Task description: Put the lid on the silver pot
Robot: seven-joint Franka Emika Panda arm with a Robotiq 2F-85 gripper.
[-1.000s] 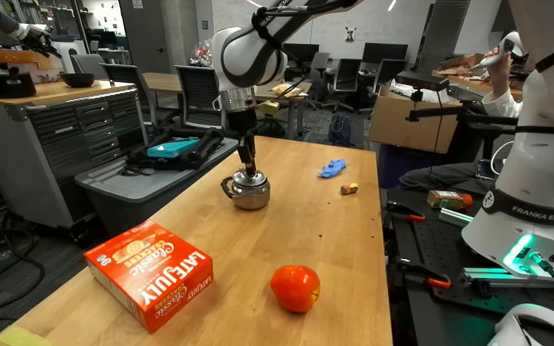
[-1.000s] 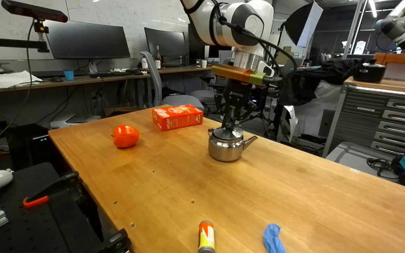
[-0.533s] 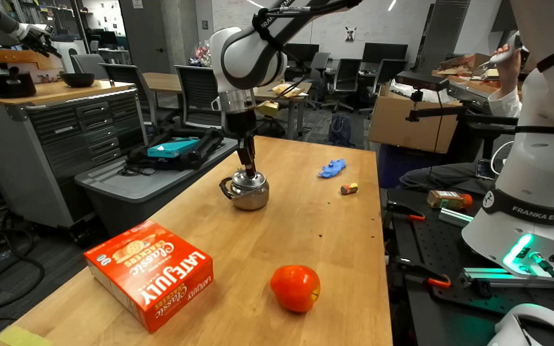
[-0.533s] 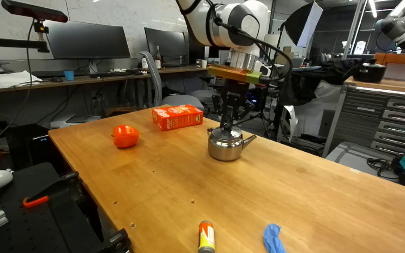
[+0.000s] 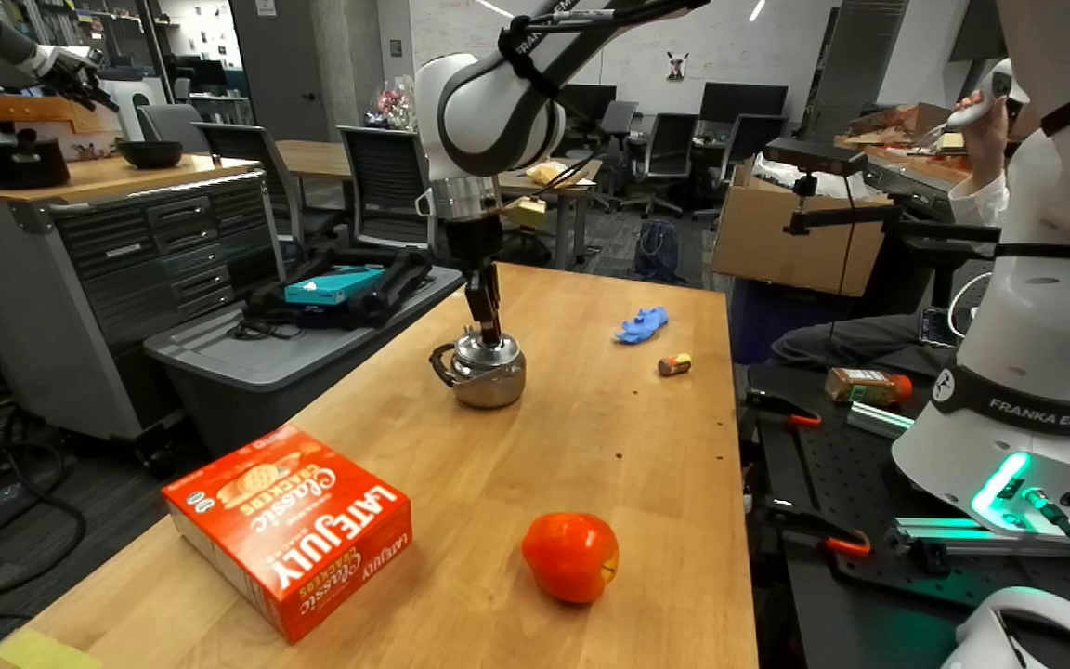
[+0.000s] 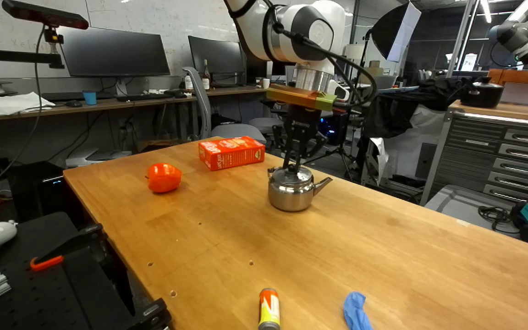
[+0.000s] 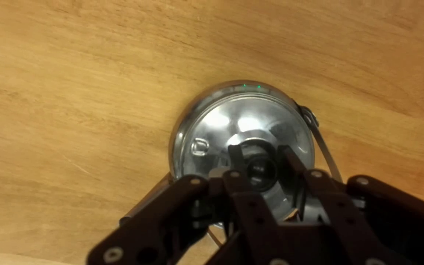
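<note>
1. In an exterior view: silver pot (image 5: pixel 489 385) standing on desk (image 5: pixel 581 437), lid (image 5: pixel 482 351) sitting atop, seemingly seated.
2. In an exterior view: end effector (image 6: pixel 292 168) pointing down above silver pot.
3. Wrist view: fingers (image 7: pixel 237 156) straddling knob (image 7: pixel 262 170); gripping it. Releasing well is needing even opening, straight lifting.

On the near table (image 6: pixel 227 238) there are one silver pot (image 6: pixel 290 199) with one lid (image 7: pixel 248 123), one red-orange box (image 5: pixel 289 530), one red tomato (image 5: pixel 570 557), one blue glove (image 5: pixel 642 326) and one small cylinder (image 6: pixel 269 309). Over it I see one gripper (image 7: pixel 260 151), having two fingers (image 7: pixel 237 156). Farther back, in an exterior view, are one black pot (image 5: pixel 17 162) and one black bowl (image 5: pixel 150 155).
</note>
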